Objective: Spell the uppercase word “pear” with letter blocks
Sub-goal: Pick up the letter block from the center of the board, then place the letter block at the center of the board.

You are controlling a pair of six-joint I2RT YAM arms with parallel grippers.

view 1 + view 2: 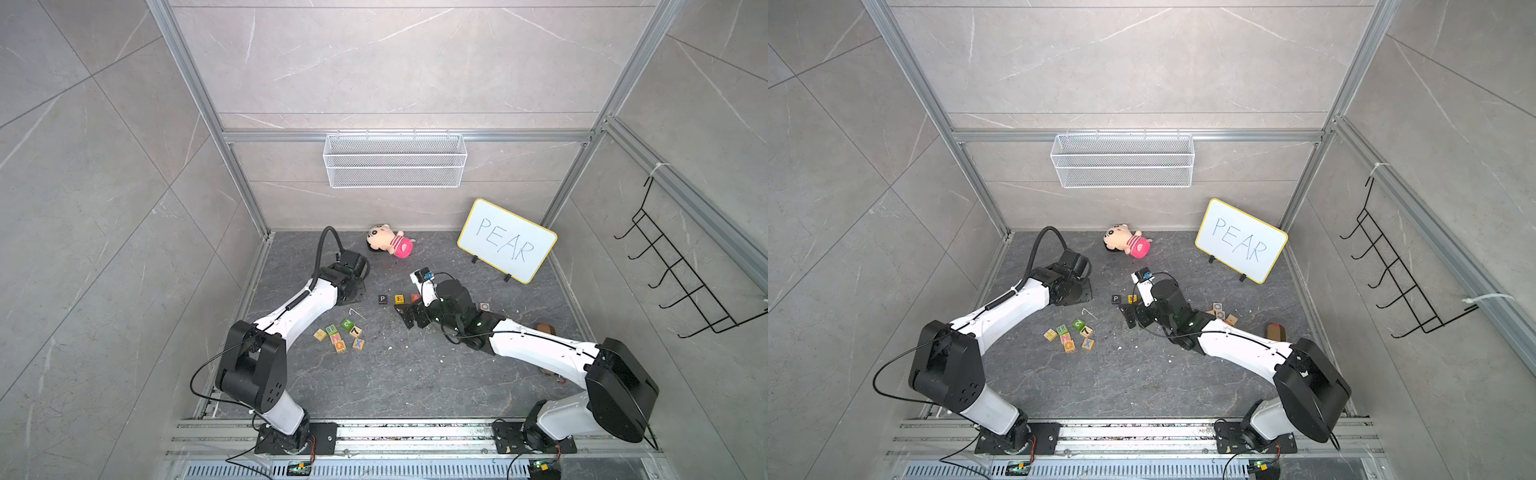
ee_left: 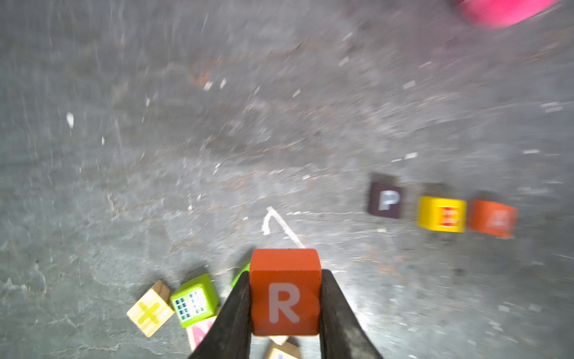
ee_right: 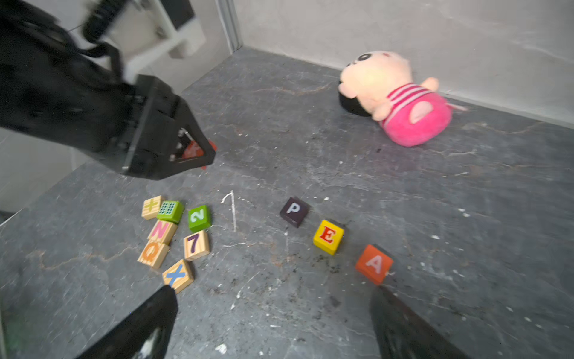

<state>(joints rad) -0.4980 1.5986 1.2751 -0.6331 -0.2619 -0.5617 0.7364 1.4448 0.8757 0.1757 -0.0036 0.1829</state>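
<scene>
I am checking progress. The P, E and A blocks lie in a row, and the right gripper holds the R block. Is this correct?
Not quite: the left gripper holds the R block, as the left wrist view shows. The right gripper is open and empty. The P block, E block and A block do lie in a row.

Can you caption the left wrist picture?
Left gripper holds the R block; P, E, A sit in a row.
</scene>
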